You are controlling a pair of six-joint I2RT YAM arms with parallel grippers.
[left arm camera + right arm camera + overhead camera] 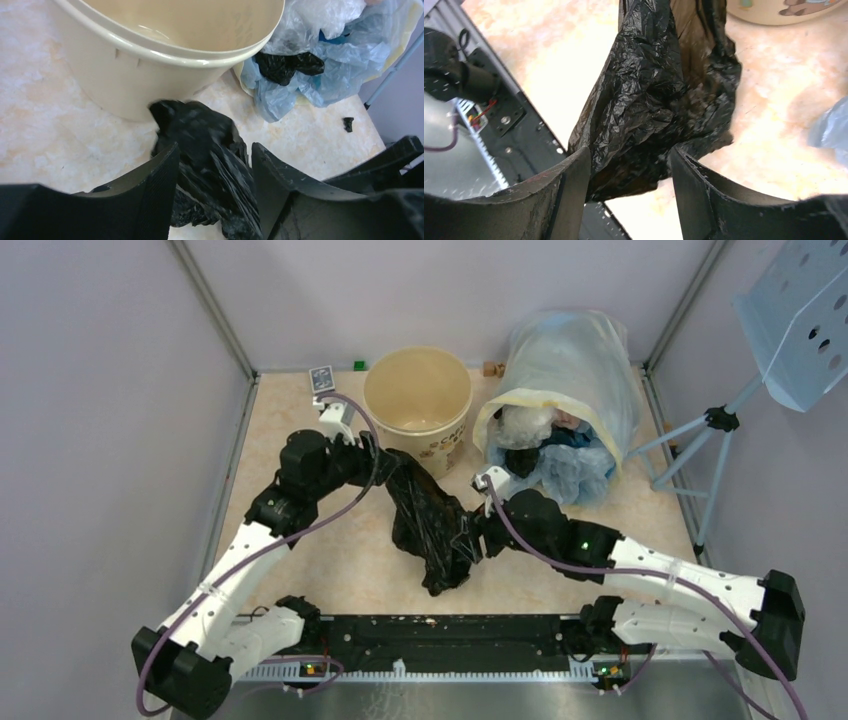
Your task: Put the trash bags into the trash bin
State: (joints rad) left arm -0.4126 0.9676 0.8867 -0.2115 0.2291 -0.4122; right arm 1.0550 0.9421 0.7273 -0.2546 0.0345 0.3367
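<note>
The cream trash bin [417, 390] stands upright at the back of the table, its inside bare where I can see it [100, 75] [774, 10]. A crumpled black trash bag [430, 525] stretches from just in front of the bin toward the near edge. My left gripper [385, 462] is open at the bag's upper end beside the bin, its jaws [215, 150] spread with the blurred black bag [210, 145] between them. My right gripper [478, 535] is open at the bag's lower right side. The black bag [659, 95] lies between its fingers [630, 152], with a gap at the right finger.
A large translucent sack [565, 370] lies on its side right of the bin, spilling blue bags [310, 80] and another black bag [287, 65]. A tripod [715, 420] stands at the right wall. A card box [321, 378] and green cube [359, 365] sit at the back. The black rail [440, 635] runs along the near edge.
</note>
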